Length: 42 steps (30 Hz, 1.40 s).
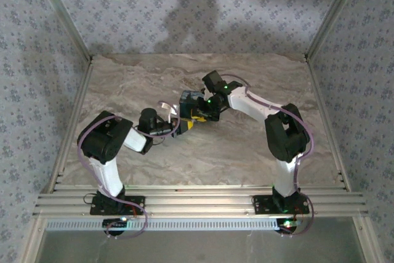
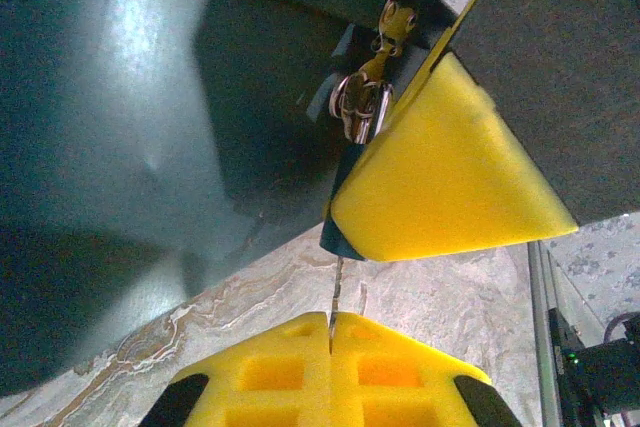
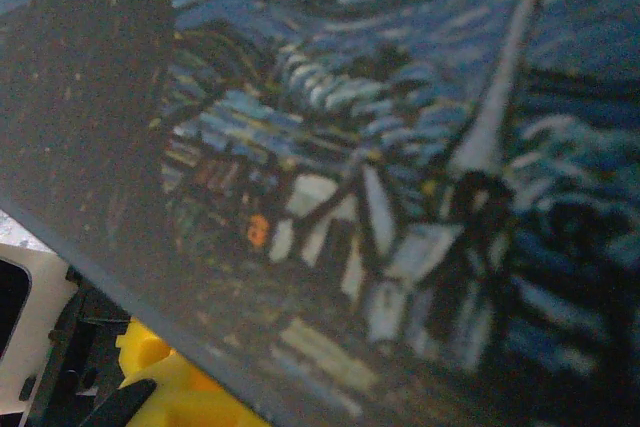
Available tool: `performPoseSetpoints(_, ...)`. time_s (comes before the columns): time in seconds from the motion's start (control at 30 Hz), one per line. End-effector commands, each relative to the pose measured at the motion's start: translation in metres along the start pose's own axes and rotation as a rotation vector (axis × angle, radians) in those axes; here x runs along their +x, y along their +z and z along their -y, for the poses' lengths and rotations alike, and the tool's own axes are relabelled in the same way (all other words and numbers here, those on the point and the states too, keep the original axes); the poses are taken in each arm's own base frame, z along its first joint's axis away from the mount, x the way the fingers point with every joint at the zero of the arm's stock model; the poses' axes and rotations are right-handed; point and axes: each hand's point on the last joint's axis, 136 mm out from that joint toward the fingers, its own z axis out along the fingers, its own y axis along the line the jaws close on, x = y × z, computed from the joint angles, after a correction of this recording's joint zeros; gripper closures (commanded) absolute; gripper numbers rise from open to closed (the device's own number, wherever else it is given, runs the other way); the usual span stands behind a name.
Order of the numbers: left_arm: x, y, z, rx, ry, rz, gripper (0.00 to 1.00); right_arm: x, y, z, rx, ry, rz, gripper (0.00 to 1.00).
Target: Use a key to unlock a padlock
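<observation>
My left gripper point(image 2: 330, 319) has its yellow fingers shut on a thin metal strip, the key point(image 2: 338, 287). The strip runs straight up to the small dark blue padlock at the right gripper's yellow finger point(image 2: 450, 177). A silver shackle and a brass tab point(image 2: 368, 87) are at the padlock's top end, against the dark blue swirl-print box point(image 2: 120, 97). From above, both grippers meet at the box point(image 1: 189, 100), the left gripper point(image 1: 178, 126) from the left and the right gripper point(image 1: 199, 115) from the right. The box point(image 3: 400, 147) hides the right gripper's fingers in its wrist view.
The marbled tabletop point(image 1: 246, 152) lies open around the arms. Patterned walls close the left, back and right sides. An aluminium rail point(image 1: 197, 204) runs along the near edge. A yellow finger part point(image 3: 170, 387) shows under the box's lower edge.
</observation>
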Motion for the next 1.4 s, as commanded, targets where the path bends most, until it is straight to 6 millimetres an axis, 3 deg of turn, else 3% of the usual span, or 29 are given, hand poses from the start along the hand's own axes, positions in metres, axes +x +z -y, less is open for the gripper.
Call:
performPoseSetpoints(0.0,-0.067,0.005,0.059,0.170,0.204,0.193,1.00,0.045,0.018,-0.015,-0.099,0.022,-0.184,1.00)
performPoseSetpoints(0.23,-0.082,0.003,0.072,0.199,0.155,0.219,1.00,0.044,0.017,-0.006,-0.069,0.022,-0.167,1.00)
performPoseSetpoints(0.43,-0.068,0.017,0.063,0.108,0.156,0.199,1.00,0.036,0.009,-0.011,-0.114,0.056,-0.120,1.00)
performPoseSetpoints(0.6,-0.073,0.020,0.062,0.053,0.121,0.266,1.00,0.033,0.008,-0.003,-0.075,0.069,-0.085,1.00)
performPoseSetpoints(0.93,-0.088,0.019,0.083,0.177,0.053,0.282,1.00,0.029,0.010,0.004,-0.030,0.086,-0.020,1.00)
performPoseSetpoints(1.1,-0.099,0.017,0.099,0.225,0.059,0.286,1.00,0.028,0.014,-0.002,-0.070,0.113,-0.024,1.00)
performPoseSetpoints(1.37,-0.099,0.022,0.098,0.216,0.076,0.292,1.00,0.030,0.017,-0.017,-0.138,0.126,-0.048,1.00)
